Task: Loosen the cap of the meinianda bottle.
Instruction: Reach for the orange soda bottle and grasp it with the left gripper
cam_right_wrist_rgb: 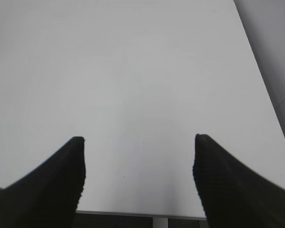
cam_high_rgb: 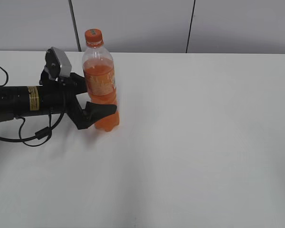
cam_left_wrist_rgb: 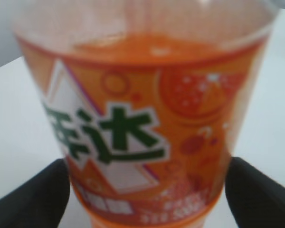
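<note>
Meinianda bottle [cam_high_rgb: 100, 85]: clear plastic, glossy, highlights on upper shoulder; lower body ribbed. Label [cam_left_wrist_rgb: 142, 137]: thin printed film, orange-and-white, smooth, slight sheen, wrapped tight on wall. Cap [cam_high_rgb: 93, 37]: orange plastic, opaque, matt-looking; side texture too small to tell. Left gripper [cam_high_rgb: 102, 110]: black fingers, matt, look like plastic or rubber. Right gripper [cam_right_wrist_rgb: 138, 178]: black fingers [cam_right_wrist_rgb: 61, 180], matt, fine ridged texture along inner edges. Table [cam_high_rgb: 204, 142]: white, smooth, matt, faint soft reflections. Left arm housing [cam_high_rgb: 19, 100]: black, satin finish, yellow sticker.

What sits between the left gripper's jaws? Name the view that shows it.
The meinianda bottle: its labelled body fills the gap between the left gripper's jaws in the left wrist view.
</note>
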Available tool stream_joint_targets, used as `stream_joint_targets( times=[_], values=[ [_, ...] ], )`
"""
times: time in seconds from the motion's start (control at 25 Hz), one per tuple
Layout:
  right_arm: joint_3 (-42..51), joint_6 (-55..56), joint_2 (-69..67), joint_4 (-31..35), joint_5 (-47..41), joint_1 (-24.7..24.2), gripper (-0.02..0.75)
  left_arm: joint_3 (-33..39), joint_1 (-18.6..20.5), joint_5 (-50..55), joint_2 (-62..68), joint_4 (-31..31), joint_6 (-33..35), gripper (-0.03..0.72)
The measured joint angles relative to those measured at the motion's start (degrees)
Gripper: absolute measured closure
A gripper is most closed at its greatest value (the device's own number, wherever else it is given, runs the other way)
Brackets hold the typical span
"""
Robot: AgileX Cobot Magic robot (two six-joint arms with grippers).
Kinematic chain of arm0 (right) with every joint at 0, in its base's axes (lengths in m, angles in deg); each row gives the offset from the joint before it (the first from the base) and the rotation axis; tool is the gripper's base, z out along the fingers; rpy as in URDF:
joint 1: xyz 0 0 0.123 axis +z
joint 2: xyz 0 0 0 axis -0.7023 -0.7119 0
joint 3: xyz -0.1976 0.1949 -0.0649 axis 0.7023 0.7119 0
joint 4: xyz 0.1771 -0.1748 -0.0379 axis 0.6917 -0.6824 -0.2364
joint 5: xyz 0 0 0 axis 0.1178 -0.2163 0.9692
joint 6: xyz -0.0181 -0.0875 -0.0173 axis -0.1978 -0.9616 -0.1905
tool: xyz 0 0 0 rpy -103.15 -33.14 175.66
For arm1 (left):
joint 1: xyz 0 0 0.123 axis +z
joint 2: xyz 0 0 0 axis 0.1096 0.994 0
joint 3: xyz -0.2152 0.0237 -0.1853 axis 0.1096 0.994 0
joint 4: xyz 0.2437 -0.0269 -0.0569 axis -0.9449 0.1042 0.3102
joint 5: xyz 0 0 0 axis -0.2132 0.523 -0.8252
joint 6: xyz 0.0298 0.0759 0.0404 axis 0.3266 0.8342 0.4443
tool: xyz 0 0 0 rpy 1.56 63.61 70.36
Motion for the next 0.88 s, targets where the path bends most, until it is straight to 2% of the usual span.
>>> stream_joint_targets(
  times=[0.24,0.88],
  values=[
    [0.0,0.0,0.0,0.0,0.0,0.0,0.206,-1.3,-0.8,0.2,1.3,1.4,0.0,0.101],
    [0.0,0.0,0.0,0.0,0.0,0.0,0.206,-1.3,-0.9,0.2,2.1,1.3,0.0,0.265]
  ],
)
